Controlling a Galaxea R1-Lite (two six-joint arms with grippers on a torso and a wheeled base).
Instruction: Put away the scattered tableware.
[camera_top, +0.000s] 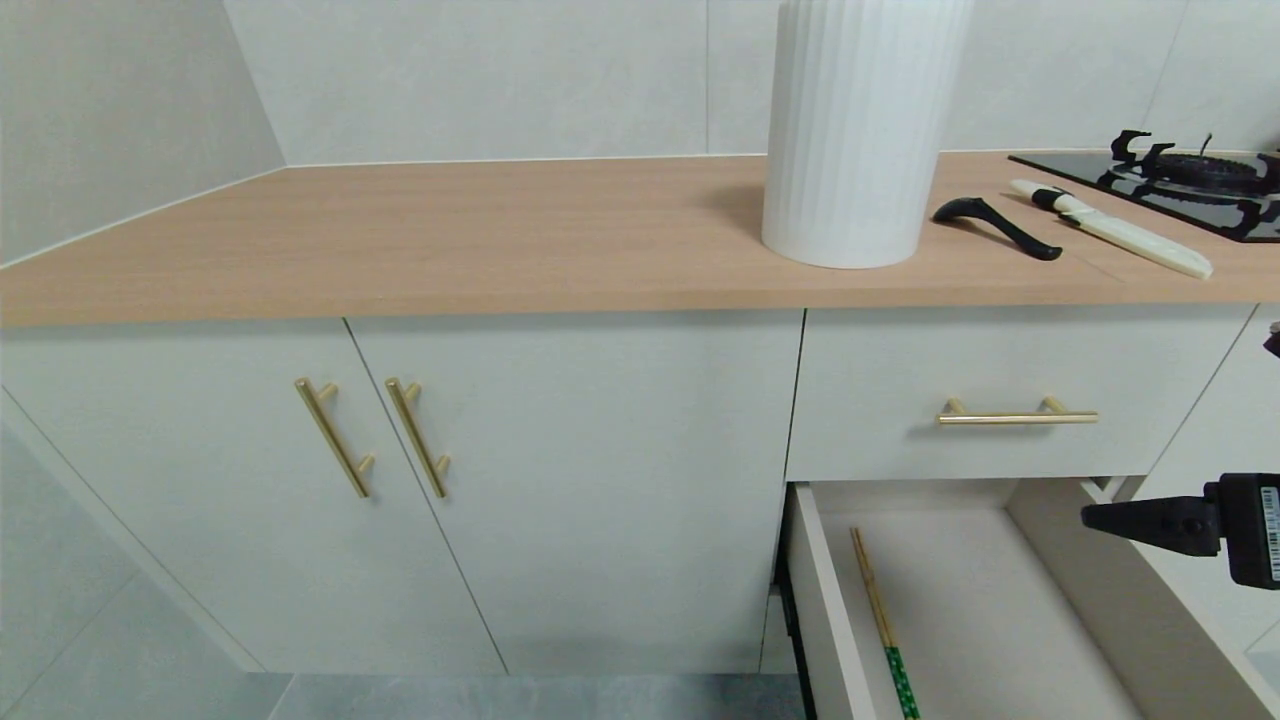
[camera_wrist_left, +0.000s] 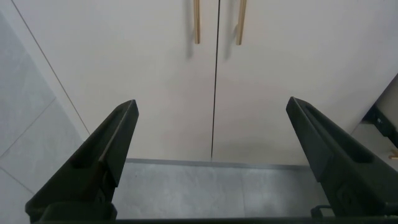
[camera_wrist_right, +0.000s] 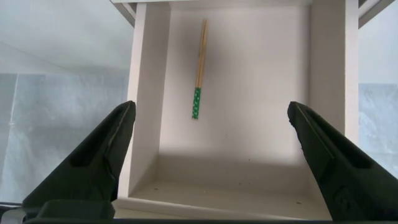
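A pair of wooden chopsticks (camera_top: 880, 612) with green ends lies lengthwise in the open lower drawer (camera_top: 815, 590) at the right. In the right wrist view the chopsticks (camera_wrist_right: 199, 68) lie near one side wall of the drawer (camera_wrist_right: 146, 93). My right gripper (camera_wrist_right: 210, 107) hangs above the drawer, open and holding nothing. It juts in from the right edge of the head view (camera_top: 1100, 520). On the counter lie a white knife (camera_top: 1115, 230) and a black-handled utensil (camera_top: 995, 225). My left gripper (camera_wrist_left: 211, 102) is open and empty, facing the cabinet doors (camera_wrist_left: 214, 81) low near the floor.
A tall white ribbed container (camera_top: 850, 130) stands on the wooden counter (camera_top: 450, 230) beside the utensils. A black stove (camera_top: 1190, 180) sits at the far right. The upper drawer (camera_top: 1015, 400) is closed, with a brass handle. Two closed doors with brass handles (camera_top: 370, 435) are on the left.
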